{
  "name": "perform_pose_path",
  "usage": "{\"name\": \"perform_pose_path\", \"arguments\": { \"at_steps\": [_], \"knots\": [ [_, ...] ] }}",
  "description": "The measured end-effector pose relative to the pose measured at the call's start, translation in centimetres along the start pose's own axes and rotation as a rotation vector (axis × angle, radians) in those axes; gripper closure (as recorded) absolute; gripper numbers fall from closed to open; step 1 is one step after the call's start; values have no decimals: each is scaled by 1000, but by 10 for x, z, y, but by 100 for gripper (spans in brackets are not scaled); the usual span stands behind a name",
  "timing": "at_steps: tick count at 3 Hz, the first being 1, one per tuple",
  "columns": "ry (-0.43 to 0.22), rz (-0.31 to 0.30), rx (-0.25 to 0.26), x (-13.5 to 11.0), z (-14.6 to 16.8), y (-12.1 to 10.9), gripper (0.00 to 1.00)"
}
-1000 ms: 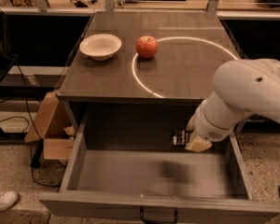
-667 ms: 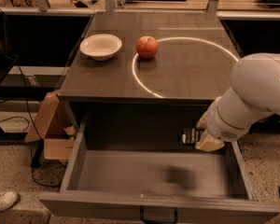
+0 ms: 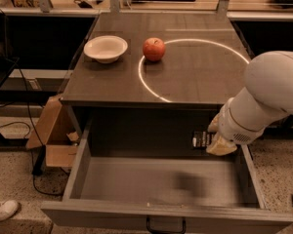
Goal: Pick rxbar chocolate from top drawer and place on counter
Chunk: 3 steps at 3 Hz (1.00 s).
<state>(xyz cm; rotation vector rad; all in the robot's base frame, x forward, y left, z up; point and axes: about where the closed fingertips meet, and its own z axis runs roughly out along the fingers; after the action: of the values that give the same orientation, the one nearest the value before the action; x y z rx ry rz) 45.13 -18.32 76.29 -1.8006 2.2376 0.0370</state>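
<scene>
Lettering on the rxbar chocolate (image 3: pixel 201 139) shows white on black at the back right of the top drawer (image 3: pixel 78 165), where the bar hangs off the drawer floor, pinched at its right end by the tool (image 3: pixel 212 138). The tool is clenched on the bar, its pale fingers (image 3: pixel 220 146) closed above and below the wrapper.

Compared with a second ago, the bar and tool have shifted to the right and slightly up, and the big white arm (image 3: pixel 268 96) has swung right with them. You can read that as the pick being done and the lift out of the drawer under way.

The front edge of the surface (image 3: pixel 205 74) sits behind the bar, so that lip is your main obstacle. The load can rise straight up without coming forward. The drawer's right wall is just beside the tool, leaving little room on that side.

Up on the surface, an apple (image 3: pixel 154 48) rests on the left arc of the ring of light (image 3: pixel 142 79), and a bowl (image 3: pixel 105 48) sits further left. Both are well apart from the right half, which looks the safer place to set the bar down.
</scene>
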Motion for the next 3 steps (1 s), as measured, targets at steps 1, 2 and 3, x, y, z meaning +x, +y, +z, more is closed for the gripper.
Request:
{"name": "perform_pose_path", "arguments": {
  "at_steps": [1,2,3],
  "knots": [
    [-3,17,57,11,-28,-6,100],
    [10,24,196,24,-103,-14,100],
    [10,27,192,13,-93,-25,100]
  ]
}}
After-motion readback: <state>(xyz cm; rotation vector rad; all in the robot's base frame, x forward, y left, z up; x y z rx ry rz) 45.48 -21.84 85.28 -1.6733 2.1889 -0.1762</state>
